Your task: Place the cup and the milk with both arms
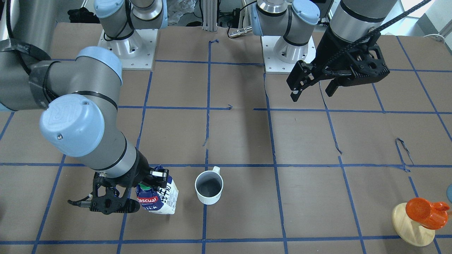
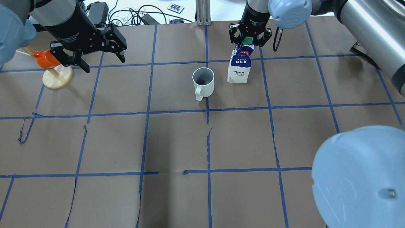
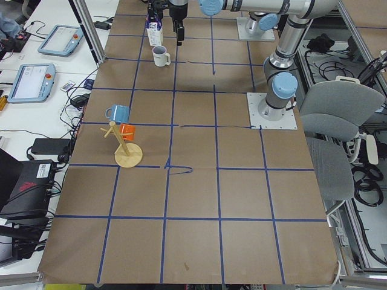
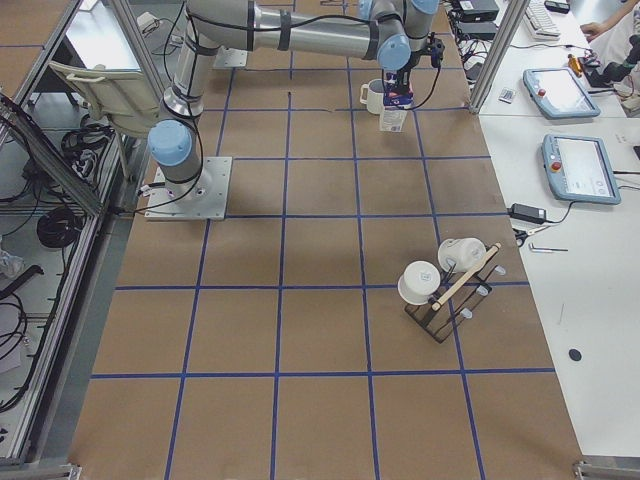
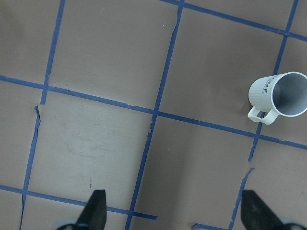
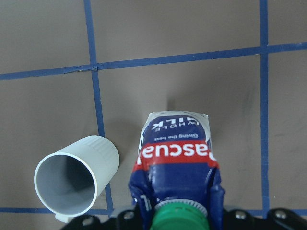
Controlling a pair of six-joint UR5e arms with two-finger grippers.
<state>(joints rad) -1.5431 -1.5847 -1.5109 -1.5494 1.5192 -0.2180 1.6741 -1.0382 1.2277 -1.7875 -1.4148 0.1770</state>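
- Two grippers are under report, and the cup stands upright on the table (image 2: 177, 142) with the milk held just above it, toward the side far from my bases.
- My right gripper (image 2: 248, 40) comes straight down over the milk (image 2: 239, 68). Its jaws are clamped on the gable top, one on each side. In the right wrist view the green cap (image 6: 178, 218) sits between them, close under the camera.
- Reason for this hold, as I judge it: a grip from above at the top keeps a tall, narrow carton vertical while its base meets the paper. The base is still just off the table, so I rate this item as not yet ready for release.
- The cup (image 2: 203, 80) stands just beside the milk on the side toward my left arm. It is apart from the carton, not touching it. Its mouth is up, its handle points toward my base, and it sits at a blue tape line (image 2: 208, 139).
- My left gripper (image 5: 175, 213) holds nothing, and its jaws are wide apart. It hangs above the table, well apart from the cup and far from the orange cup (image 2: 46, 58) on its wooden stand (image 2: 58, 77). In its wrist view the cup lies at the upper right, well outside the jaws.
- Judgement: the cup is set down, and the left arm's position leaves the right arm room.
- Risk noted: an uneven opening could drag the carton toward the cup.
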